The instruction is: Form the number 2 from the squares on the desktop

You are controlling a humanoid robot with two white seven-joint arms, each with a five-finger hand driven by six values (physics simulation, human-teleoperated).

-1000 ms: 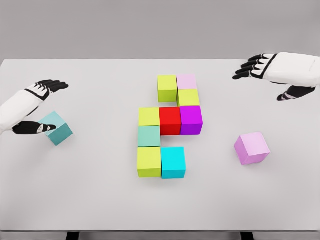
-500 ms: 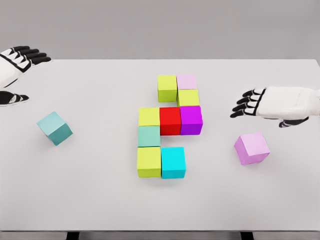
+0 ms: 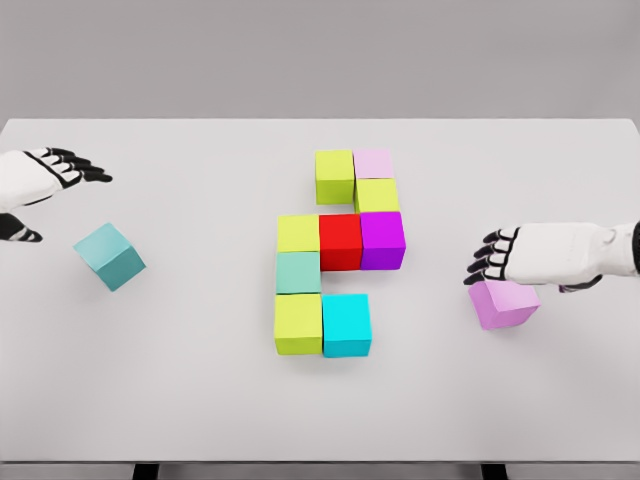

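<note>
Near: lime cube [image 3: 298, 324] beside cyan cube [image 3: 346, 324], base of block figure, long axis running near-to-far on desk [image 3: 200, 400] | right: right robot hand [image 3: 500, 262] fingers spread, over lilac cube [image 3: 504, 304], grasp unclear | left: teal cube [image 3: 109, 256] turned corner-on | far left: left robot hand [image 3: 40, 180] open, empty

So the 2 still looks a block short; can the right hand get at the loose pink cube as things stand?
Probably yes. The right hand is directly over the pink cube, fingers open, with bare table around it and the assembled blocks well to its left.
</note>
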